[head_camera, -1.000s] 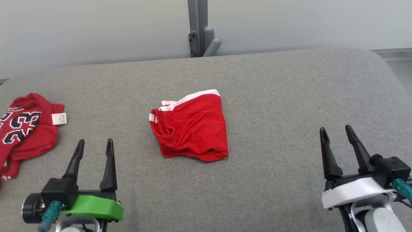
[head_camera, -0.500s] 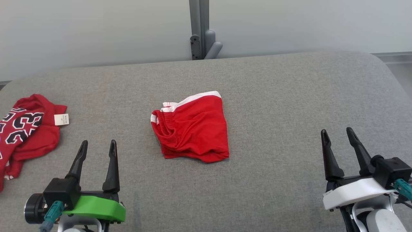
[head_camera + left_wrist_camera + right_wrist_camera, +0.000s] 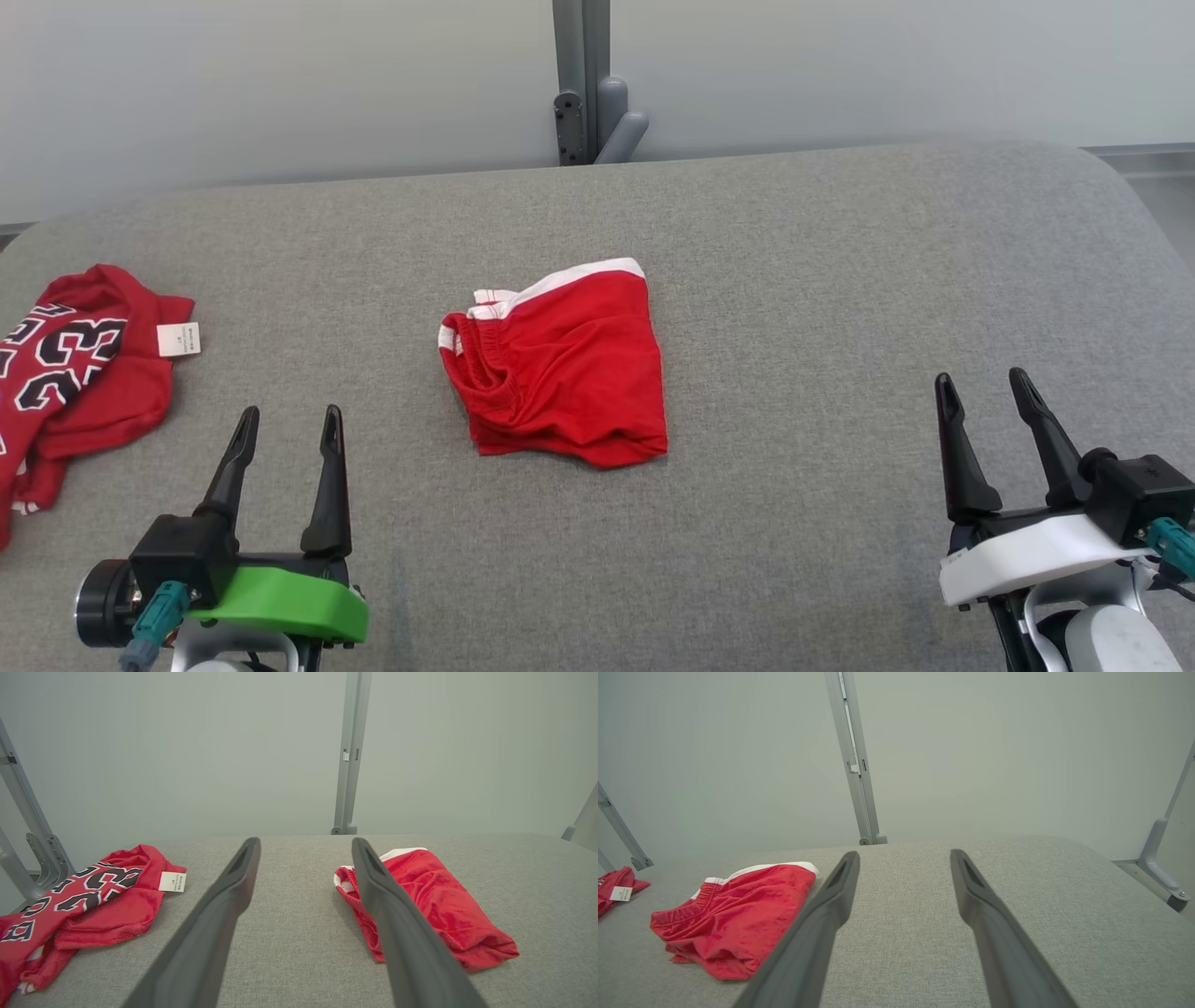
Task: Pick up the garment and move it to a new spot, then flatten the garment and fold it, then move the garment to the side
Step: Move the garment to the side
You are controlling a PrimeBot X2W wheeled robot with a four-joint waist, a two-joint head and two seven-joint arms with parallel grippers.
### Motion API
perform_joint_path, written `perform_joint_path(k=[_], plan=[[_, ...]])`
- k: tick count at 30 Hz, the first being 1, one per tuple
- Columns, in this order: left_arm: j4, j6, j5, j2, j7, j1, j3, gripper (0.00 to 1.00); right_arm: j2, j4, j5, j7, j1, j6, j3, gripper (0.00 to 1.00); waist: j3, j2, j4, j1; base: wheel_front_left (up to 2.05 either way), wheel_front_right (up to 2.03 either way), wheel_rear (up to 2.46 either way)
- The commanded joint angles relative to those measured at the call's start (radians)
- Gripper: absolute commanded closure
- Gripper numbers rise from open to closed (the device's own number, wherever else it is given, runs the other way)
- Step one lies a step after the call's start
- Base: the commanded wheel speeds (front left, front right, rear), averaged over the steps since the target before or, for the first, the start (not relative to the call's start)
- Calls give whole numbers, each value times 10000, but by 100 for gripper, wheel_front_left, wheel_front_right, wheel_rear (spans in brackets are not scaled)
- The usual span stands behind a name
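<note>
A red garment, shorts with white trim (image 3: 560, 369), lies folded over in the middle of the grey padded table (image 3: 822, 280). A second red garment, a jersey with black-and-white numbers and a white tag (image 3: 75, 373), lies crumpled at the table's left edge. My left gripper (image 3: 289, 413) hovers open near the front left, between the jersey and the shorts, touching neither. My right gripper (image 3: 980, 376) stands open at the front right, well clear of the shorts. In the left wrist view the open left gripper (image 3: 304, 842) has the jersey (image 3: 93, 900) to its left and the shorts (image 3: 439, 905) to its right.
A grey post with a bracket (image 3: 588, 84) rises behind the table's far edge against a pale wall. Bare grey padding stretches across the table's right half (image 3: 1064, 914) and along its front.
The whole picture has shifted slightly, so the camera moved. Neither garment has moved on the table, and both grippers stay open in about the same places.
</note>
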Motion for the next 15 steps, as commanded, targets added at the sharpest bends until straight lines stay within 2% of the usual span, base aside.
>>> perform_joint_path(k=[1,15], plan=[[3,71,-92,82,-50,-62,-7,0,-38,-3,-74,-15,-3,-1,-30,0,15,-1,11,1,0,0,0],[63,7,-119,114,-135,-296,-159,0,-95,200,71,104,-108,-1,-112,0,166,-1,237,1,0,0,0]])
